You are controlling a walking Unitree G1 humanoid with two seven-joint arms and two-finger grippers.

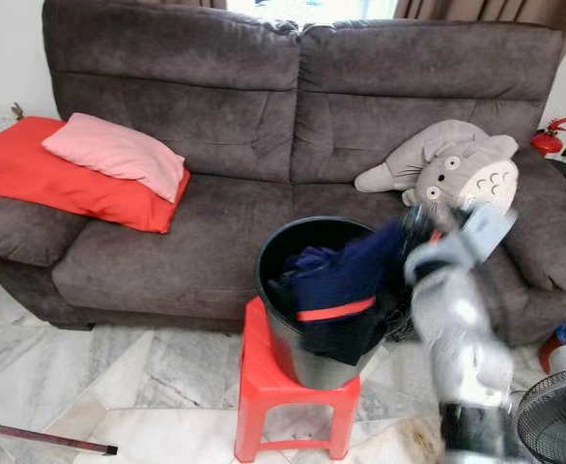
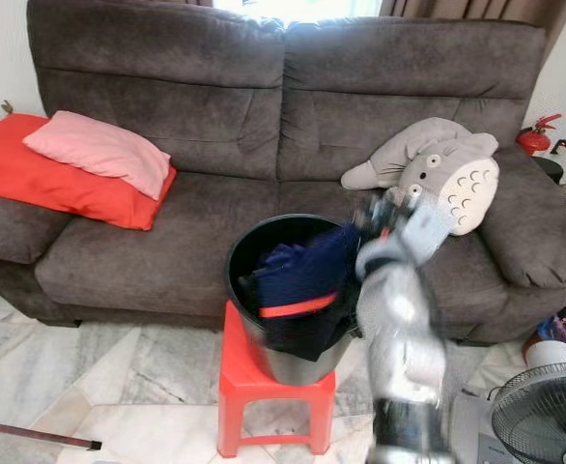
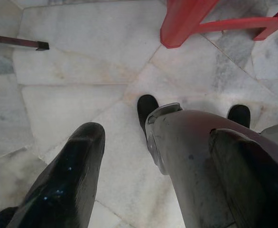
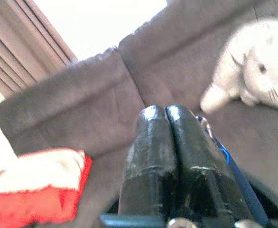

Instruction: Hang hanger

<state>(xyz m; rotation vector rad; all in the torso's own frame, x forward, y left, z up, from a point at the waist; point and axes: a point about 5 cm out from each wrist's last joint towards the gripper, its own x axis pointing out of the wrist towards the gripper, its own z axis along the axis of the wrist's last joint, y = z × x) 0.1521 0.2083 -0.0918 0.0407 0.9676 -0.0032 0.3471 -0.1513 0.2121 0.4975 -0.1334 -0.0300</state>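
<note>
right pincer [image 4: 166, 114]: my two black fingers pressed flat together, tips raised beside the bucket's far right rim; a thin metal hook and a blue edge show just beside the fingers in my right wrist view, so i judge i am pinching the hanger's hook, though the contact itself is hidden.
hanger [image 4: 234, 171]: the blue edge running down from my fingers toward the bucket mouth; its long axis slopes from my fingertips down into the bucket, so it lies below and to the left of my pincer.
garment [image 1: 346, 290]: dark navy cloth with an orange-red band, bunched over the bucket's front rim and trailing from my grip; blurred, so i cannot tell how it sits on the hanger.
bucket [image 1: 312, 367]: black, upright on the stool, its mouth holding most of the cloth.
stool [image 1: 264, 387]: red plastic, directly under the bucket, on the marble floor.
nearer arm: my right, already at the thing.
left pincer [image 3: 153, 156]: fingers spread wide, empty, hanging idle over the floor near my own feet.
in the way: the bucket rim, which the cloth must clear on lifting; the plush toy [image 1: 452, 169] just behind my wrist on the sofa [image 1: 215, 126].
further off: red and pink cushions [image 1: 99, 164] at the sofa's left end; a fan [image 1: 558, 416] at my right.
rail to hang on: none that i can make out.
</note>
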